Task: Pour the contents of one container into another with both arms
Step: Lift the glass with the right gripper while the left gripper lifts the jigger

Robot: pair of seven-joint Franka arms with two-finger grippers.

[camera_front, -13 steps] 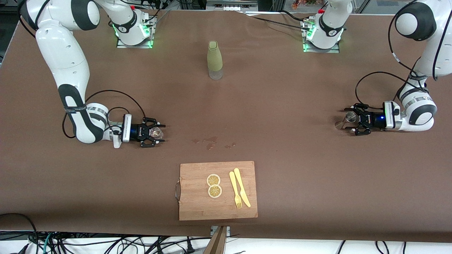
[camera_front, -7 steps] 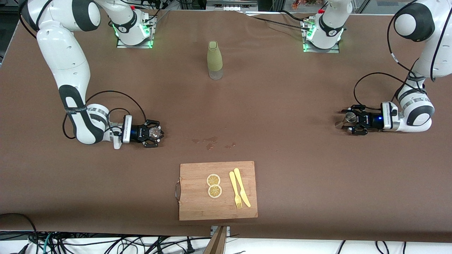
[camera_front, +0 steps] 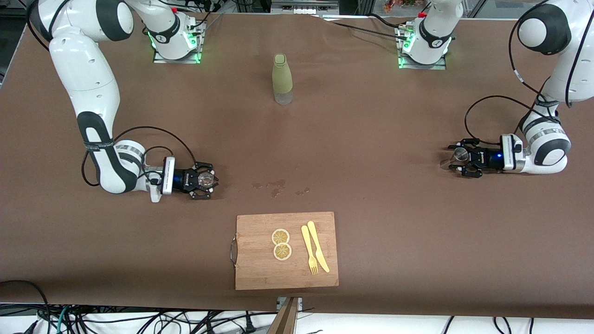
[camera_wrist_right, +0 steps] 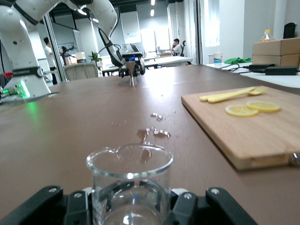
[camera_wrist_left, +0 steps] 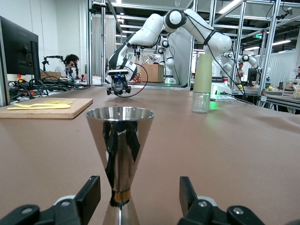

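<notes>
At the lower left of the front view, the right gripper sits low at the table with its fingers closed against a clear glass beaker, which it now holds and moves. At the middle right of that view, the left gripper has its fingers spread apart on either side of a steel jigger, not touching it in the left wrist view. A green bottle stands at upper centre; a cutting board with lemon slices, fork and knife lies at lower centre.
</notes>
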